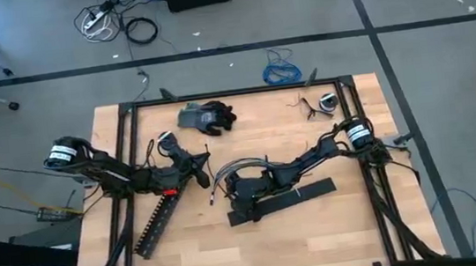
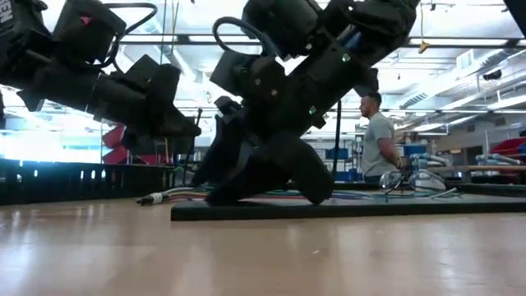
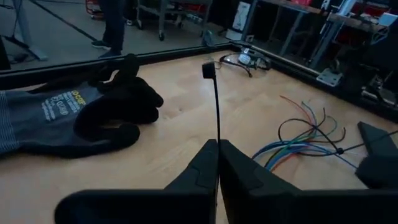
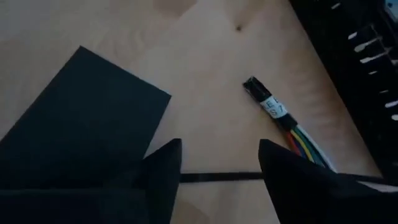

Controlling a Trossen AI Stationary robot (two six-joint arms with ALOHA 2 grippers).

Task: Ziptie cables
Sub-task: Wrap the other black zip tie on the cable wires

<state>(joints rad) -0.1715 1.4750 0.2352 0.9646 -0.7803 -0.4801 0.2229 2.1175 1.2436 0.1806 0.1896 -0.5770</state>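
Note:
My left gripper (image 3: 218,144) sits left of the table's middle (image 1: 199,165), shut on a thin black ziptie (image 3: 216,106) whose square head (image 3: 208,70) points away from the fingers. The cables (image 1: 246,166), a bundle of blue, green and white wires (image 3: 305,140), lie on the table to its right. My right gripper (image 1: 237,193) stands open and low at the bundle's near end. Its fingers straddle a second thin black strip (image 4: 217,177), beside the cables' labelled connector end (image 4: 268,102). My left gripper pinches the ziptie's strip (image 3: 217,138) between its two shut fingers. The strip runs straight out along the fingers and ends in the free head, clear of the table. How much of the strip lies behind the fingers is hidden. My right gripper has the thin black strip (image 4: 217,177) crossing the gap between its open fingers; I cannot tell whether they touch it.
A wide flat black bar (image 1: 302,193) lies right of my right gripper, its corner (image 4: 81,112) under the wrist. A slotted black duct (image 1: 160,219) slants at the near left. Dark work gloves (image 1: 207,117) lie at the far middle. A small wired part (image 1: 324,104) sits at the far right.

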